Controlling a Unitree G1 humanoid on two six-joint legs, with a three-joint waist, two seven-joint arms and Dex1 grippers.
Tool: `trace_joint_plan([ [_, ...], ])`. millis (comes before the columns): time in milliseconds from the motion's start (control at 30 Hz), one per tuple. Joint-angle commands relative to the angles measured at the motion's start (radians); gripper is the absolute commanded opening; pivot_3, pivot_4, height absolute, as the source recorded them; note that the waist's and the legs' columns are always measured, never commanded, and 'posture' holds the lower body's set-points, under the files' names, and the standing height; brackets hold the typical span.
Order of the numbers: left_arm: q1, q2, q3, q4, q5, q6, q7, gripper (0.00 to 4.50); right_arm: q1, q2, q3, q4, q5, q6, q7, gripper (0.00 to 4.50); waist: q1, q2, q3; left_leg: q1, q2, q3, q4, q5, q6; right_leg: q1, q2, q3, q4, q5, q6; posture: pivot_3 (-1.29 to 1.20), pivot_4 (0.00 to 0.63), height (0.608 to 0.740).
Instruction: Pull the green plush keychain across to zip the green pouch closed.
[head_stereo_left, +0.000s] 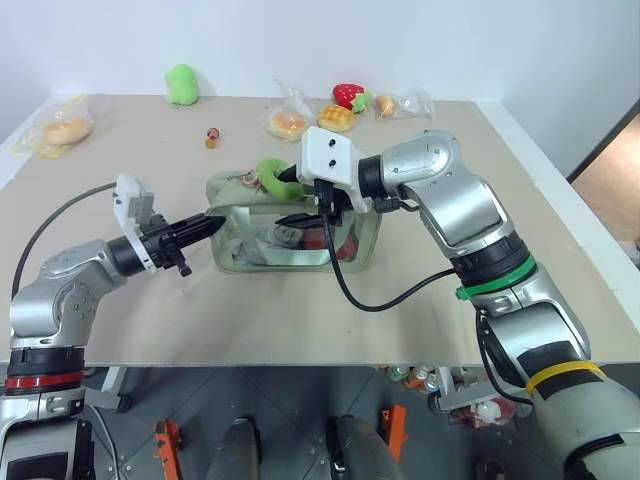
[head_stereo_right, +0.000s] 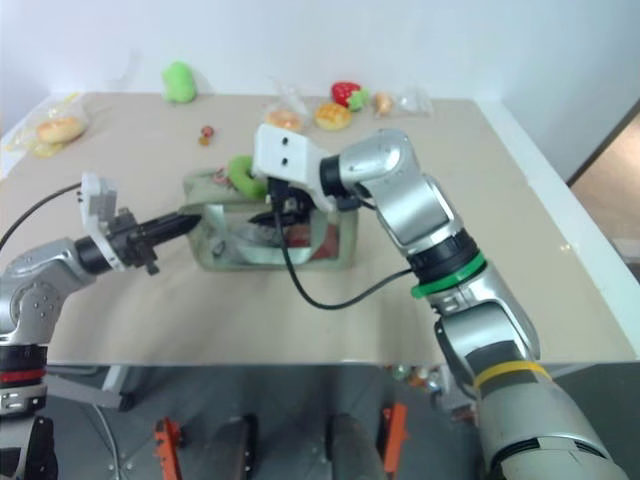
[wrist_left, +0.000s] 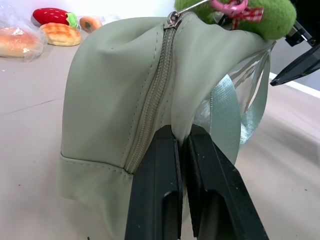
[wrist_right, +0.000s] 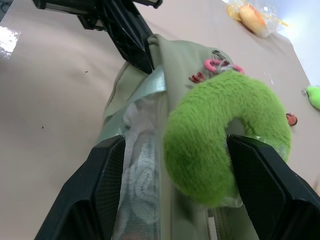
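Observation:
The green pouch (head_stereo_left: 240, 200) stands on the tan table, mid-left of centre, with clear side windows and its zipper (wrist_left: 155, 95) running over the top. My left gripper (head_stereo_left: 210, 227) is shut on the fabric at the pouch's left end, its two black fingers (wrist_left: 155, 175) pinching it beside the zipper. The green plush keychain (head_stereo_left: 272, 178), a fuzzy ring on a pink link (wrist_right: 215, 64), lies on top of the pouch. My right gripper (wrist_right: 175, 140) is open and reaches in from the right, one finger on each side of the ring.
At the back of the table lie a light-green plush blob (head_stereo_left: 181, 84), a strawberry toy (head_stereo_left: 348, 96), bagged bread rolls (head_stereo_left: 288, 122) and another bag (head_stereo_left: 58, 128) at far left. A small toy (head_stereo_left: 211, 138) sits behind the pouch. The table's front edge (head_stereo_left: 300, 362) is close.

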Motion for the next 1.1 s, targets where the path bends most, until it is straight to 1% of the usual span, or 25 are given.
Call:
trace_joint_plan([
  [33,0.011,-0.006,0.008,0.017,-0.001,0.009,0.009,0.0,-0.046,0.005,-0.063,0.008,0.024,0.029,0.004,3.34,0.0,0.0,0.0,0.0,0.0,0.0,0.0,0.0,0.0,0.0,0.0,0.0,0.0,0.0,0.0,0.0,0.15,0.74],
  [233,0.009,-0.01,-0.003,0.029,0.003,0.006,0.01,0.0,-0.082,0.01,-0.109,0.032,0.072,0.102,0.028,3.34,-0.001,0.0,0.0,0.0,0.0,0.0,0.0,0.0,0.0,0.0,0.0,0.0,0.0,0.0,0.0,0.0,0.15,0.74],
  [433,0.005,-0.013,-0.013,0.04,0.009,0.001,0.008,0.0,-0.069,0.021,-0.107,0.034,0.076,0.127,0.024,3.34,-0.001,0.0,0.0,0.0,0.0,0.0,0.0,0.0,0.0,0.0,0.0,0.0,0.0,0.0,0.0,0.0,0.15,0.74],
  [467,0.004,-0.013,-0.013,0.04,0.009,0.001,0.007,0.0,-0.066,0.025,-0.106,0.034,0.077,0.129,0.023,2.8,-0.001,0.0,0.0,0.0,0.0,0.0,0.0,0.0,0.0,0.0,0.0,0.0,0.0,0.0,0.0,0.0,0.15,0.74],
  [567,0.005,-0.009,-0.01,0.041,0.008,0.002,0.007,0.0,-0.06,0.029,-0.107,0.03,0.081,0.138,0.024,1.83,-0.001,0.0,0.0,0.0,0.0,0.0,0.0,0.0,0.0,0.0,0.0,0.0,0.0,0.0,0.0,0.0,0.15,0.74],
  [600,0.005,-0.008,-0.009,0.041,0.008,0.002,0.007,0.0,-0.061,0.029,-0.108,0.032,0.08,0.138,0.023,1.41,-0.001,0.0,0.0,0.0,0.0,0.0,0.0,0.0,0.0,0.0,0.0,0.0,0.0,0.0,0.0,0.0,0.15,0.74],
  [633,0.005,-0.008,-0.008,0.041,0.007,0.003,0.008,0.0,-0.061,0.029,-0.108,0.034,0.079,0.137,0.023,1.12,-0.001,0.0,0.0,0.0,0.0,0.0,0.0,0.0,0.0,0.0,0.0,0.0,0.0,0.0,0.0,0.0,0.15,0.74],
  [733,0.007,-0.009,-0.006,0.031,0.004,0.008,0.016,0.0,-0.06,0.027,-0.11,0.033,0.08,0.137,0.024,0.03,-0.001,0.0,0.0,0.0,0.0,0.0,0.0,0.0,0.0,0.0,0.0,0.0,0.0,0.0,0.0,0.0,0.15,0.74],
  [967,0.008,-0.013,-0.007,0.036,0.005,0.005,0.018,0.0,-0.093,0.027,-0.124,0.089,0.068,0.129,0.004,0.01,-0.001,0.0,0.0,0.0,0.0,0.0,0.0,0.0,0.0,0.0,0.0,0.0,0.0,0.0,0.0,0.0,0.15,0.74],
  [1100,0.008,-0.017,-0.011,0.038,0.006,0.004,0.017,0.0,-0.149,-0.016,-0.17,0.142,0.091,0.128,0.028,0.01,0.0,0.0,0.0,0.0,0.0,0.0,0.0,0.0,0.0,0.0,0.0,0.0,0.0,0.0,0.0,0.0,0.15,0.74],
])
